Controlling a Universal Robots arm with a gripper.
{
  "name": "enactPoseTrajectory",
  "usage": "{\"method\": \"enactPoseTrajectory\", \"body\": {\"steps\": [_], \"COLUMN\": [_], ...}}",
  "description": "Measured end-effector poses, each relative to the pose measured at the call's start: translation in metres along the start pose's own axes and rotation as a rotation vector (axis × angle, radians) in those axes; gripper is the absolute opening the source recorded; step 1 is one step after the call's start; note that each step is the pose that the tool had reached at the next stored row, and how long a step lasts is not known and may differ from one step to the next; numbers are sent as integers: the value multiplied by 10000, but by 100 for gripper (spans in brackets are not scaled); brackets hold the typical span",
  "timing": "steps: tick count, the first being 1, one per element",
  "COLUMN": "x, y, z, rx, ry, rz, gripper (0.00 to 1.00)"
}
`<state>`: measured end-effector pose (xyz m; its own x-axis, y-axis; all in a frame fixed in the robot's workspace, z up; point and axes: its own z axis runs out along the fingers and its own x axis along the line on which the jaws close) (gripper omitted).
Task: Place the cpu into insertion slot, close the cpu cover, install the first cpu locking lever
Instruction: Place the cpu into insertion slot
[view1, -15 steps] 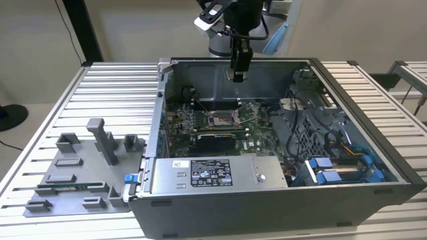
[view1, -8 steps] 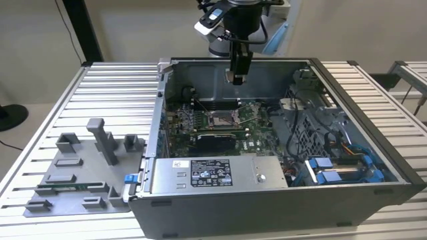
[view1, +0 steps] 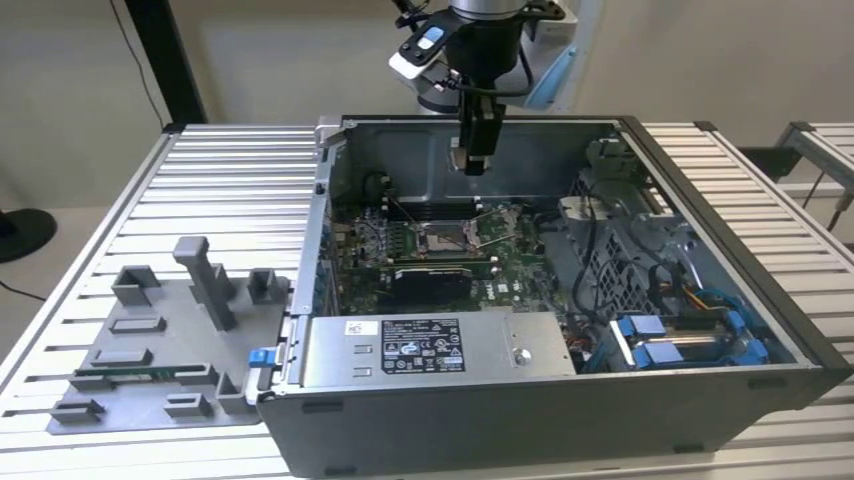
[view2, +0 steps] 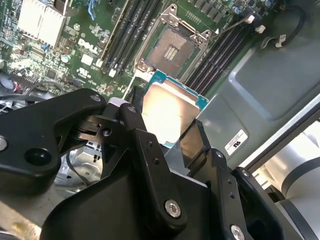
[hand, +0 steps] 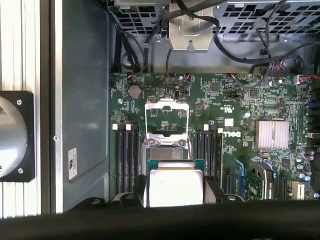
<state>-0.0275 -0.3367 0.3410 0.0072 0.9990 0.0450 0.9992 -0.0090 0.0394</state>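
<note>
Got the cpu (view2: 172, 112) pinched by its edges in the hand (view2: 167, 129), hanging well above the bare insertion slot (view2: 172, 50), cpu cover (hand: 166, 113) open. Probably light, stiff, fragile: edges only, never the contact face.

**A:** What rests on the ribbed metal table (view1: 227, 190)?

**B:** An open grey computer case (view1: 534, 420); inside, a green motherboard (hand: 235, 100) with black memory slots (hand: 125, 155) and a finned silver heatsink (hand: 273, 134); a labelled power supply (view1: 414, 350) along the near wall; on the exterior view's left, just beside the case, a grey fixture tray (view1: 187, 345).
</note>
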Motion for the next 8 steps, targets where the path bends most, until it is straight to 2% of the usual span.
{"method": "enactPoseTrajectory", "body": {"steps": [4, 8], "x": [0, -2], "y": [0, -2], "z": [6, 61], "rx": [-1, 5], "ry": [0, 0], "rz": [-1, 1], "gripper": [0, 0]}}
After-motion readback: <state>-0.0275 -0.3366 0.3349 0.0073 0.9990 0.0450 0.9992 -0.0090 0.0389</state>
